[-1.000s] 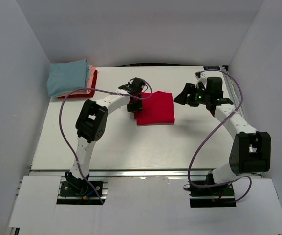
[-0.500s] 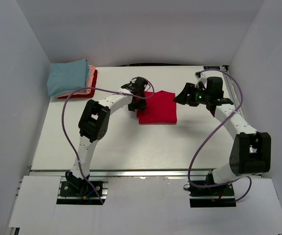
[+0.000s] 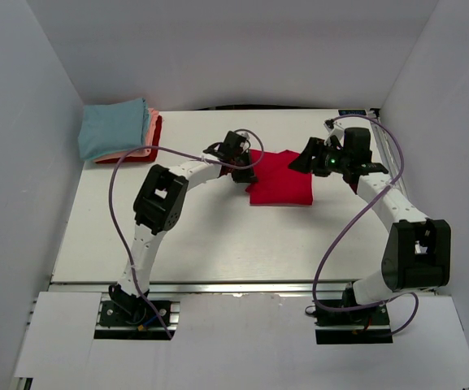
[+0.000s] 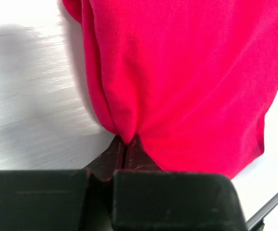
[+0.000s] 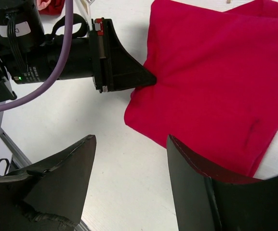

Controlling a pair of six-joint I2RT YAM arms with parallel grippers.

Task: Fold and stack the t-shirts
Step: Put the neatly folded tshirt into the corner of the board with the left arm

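Jaws of the left gripper (image 4: 124, 144) are fully closed on the left edge of the folded red t-shirt (image 4: 191, 72), and the cloth puckers into a crease where it enters the closed fingertips. In the top view this shirt (image 3: 284, 180) lies flat on the tabletop (image 3: 201, 236), right of centre and nearer the far edge than the near one, with the left gripper (image 3: 246, 168) at its left side. The right gripper (image 5: 129, 139) stands wide open and holds nothing. It hangs above the far right part of the shirt (image 5: 216, 72) and is clear of the cloth; its wrist camera shows the left gripper (image 5: 141, 79) pinching the opposite edge. A stack of folded shirts occupies the far left corner of the tabletop: light blue t-shirt (image 3: 114, 128) on top, salmon-pink t-shirt (image 3: 152, 122) beneath it, dark red t-shirt (image 3: 125, 159) at the bottom. The stack is well apart from both grippers.
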